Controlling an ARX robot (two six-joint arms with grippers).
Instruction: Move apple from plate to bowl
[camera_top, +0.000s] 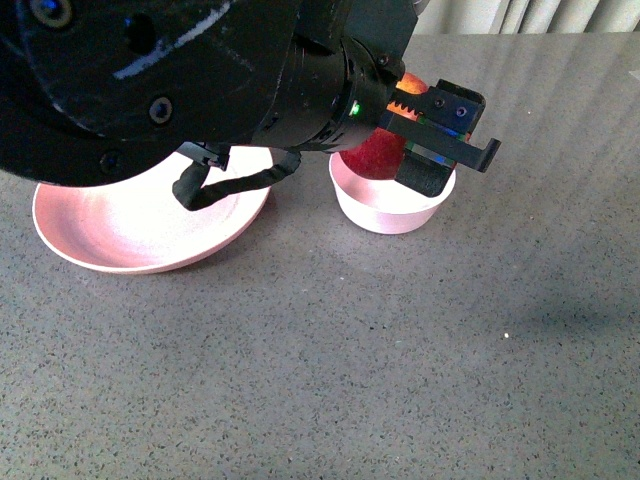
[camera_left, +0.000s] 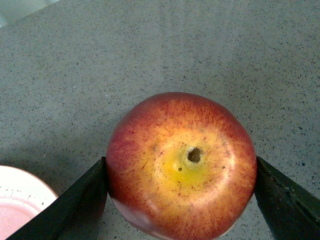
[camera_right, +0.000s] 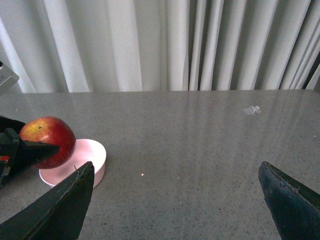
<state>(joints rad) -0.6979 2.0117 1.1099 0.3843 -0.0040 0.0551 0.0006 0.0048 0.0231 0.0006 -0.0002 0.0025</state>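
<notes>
- A grey speckled table (camera_top: 350, 350) is carrying a pink plate (camera_top: 130, 240) and, beside it, a small bowl (camera_top: 385, 215).
- The left fingers (camera_left: 82, 202) are clamping the apple (camera_left: 182, 165) on both sides, just over the bowl.
- The right fingers (camera_right: 60, 210) are hanging spread wide apart.
- Pale curtains (camera_right: 150, 45) are hanging behind the table.

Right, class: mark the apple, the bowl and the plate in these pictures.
apple (camera_left: 182, 165): left wrist view, yellow patch beside the stem dimple.
bowl (camera_top: 385, 213): front view, outer front wall.
plate (camera_top: 130, 232): front view, bare inner surface.
</notes>
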